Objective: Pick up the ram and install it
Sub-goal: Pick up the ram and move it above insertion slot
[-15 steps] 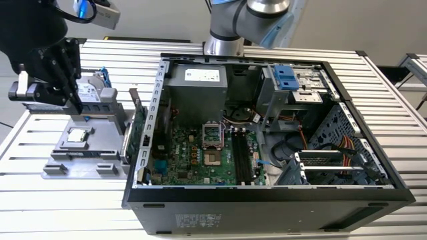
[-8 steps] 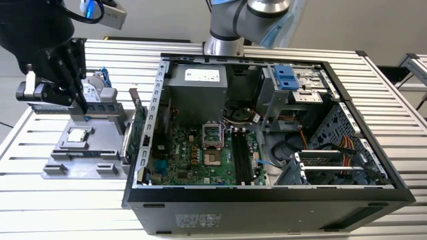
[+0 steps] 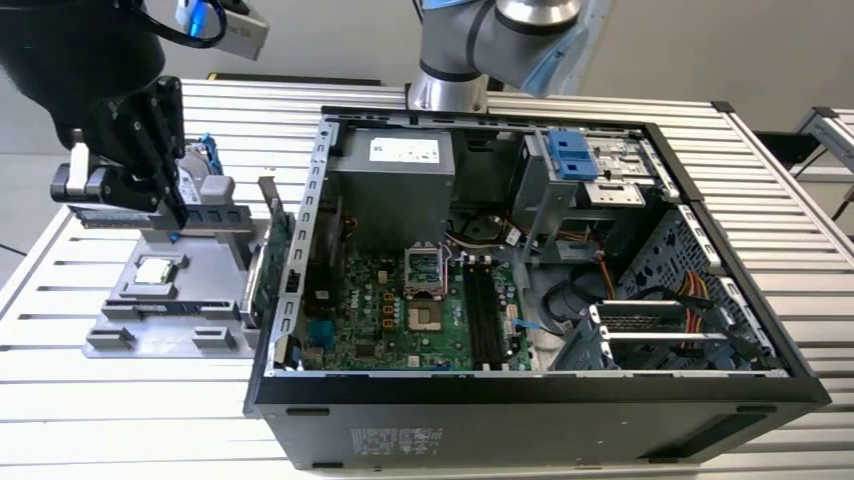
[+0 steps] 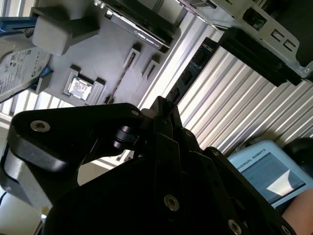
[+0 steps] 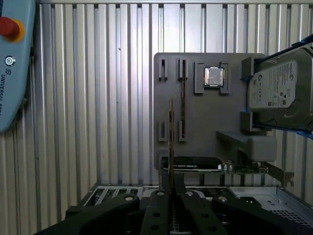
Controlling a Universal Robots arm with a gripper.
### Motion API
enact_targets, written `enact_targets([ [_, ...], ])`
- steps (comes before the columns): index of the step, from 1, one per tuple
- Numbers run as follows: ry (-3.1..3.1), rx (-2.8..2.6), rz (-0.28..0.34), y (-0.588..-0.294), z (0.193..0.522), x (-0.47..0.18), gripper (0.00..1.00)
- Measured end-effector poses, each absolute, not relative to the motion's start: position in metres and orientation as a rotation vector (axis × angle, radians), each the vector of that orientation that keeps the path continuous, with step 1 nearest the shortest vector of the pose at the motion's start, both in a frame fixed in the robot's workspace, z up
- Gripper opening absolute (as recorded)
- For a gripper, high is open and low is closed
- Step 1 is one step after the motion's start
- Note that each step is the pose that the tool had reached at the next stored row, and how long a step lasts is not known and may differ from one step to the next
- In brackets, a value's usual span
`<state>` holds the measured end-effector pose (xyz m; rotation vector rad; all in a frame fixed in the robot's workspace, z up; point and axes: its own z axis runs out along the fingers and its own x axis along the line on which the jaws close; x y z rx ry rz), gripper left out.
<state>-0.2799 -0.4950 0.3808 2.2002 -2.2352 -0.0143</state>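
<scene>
The ram point(image 5: 171, 137) is a thin dark stick seen edge-on, rising from between my gripper's point(image 5: 171, 185) black fingers. My gripper is shut on it. In the second wrist view the ram point(image 4: 193, 68) shows its row of black chips beyond the gripper point(image 4: 164, 105). In the exterior view my gripper point(image 3: 140, 205) hangs at the exterior view's left, holding the ram point(image 3: 107, 213) level above the grey holder tray point(image 3: 147, 335). The ram is clear of the tray's slots. The open computer case point(image 3: 320, 180) lies to the exterior view's right, its motherboard memory slots point(image 3: 483, 320) bare.
The tray carries a square silver CPU point(image 5: 213, 77), a silver hard drive with blue handle point(image 5: 279, 90) and a graphics card point(image 3: 274, 270) standing at its edge beside the case wall. A blue-grey teach pendant point(image 5: 12, 63) lies on the ribbed metal table point(image 3: 120, 420).
</scene>
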Motion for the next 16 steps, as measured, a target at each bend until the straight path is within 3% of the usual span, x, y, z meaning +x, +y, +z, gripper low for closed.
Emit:
enact_targets([
  [16, -2.235, 2.200, -0.015, -0.495, 0.381, -0.260, 0.00],
])
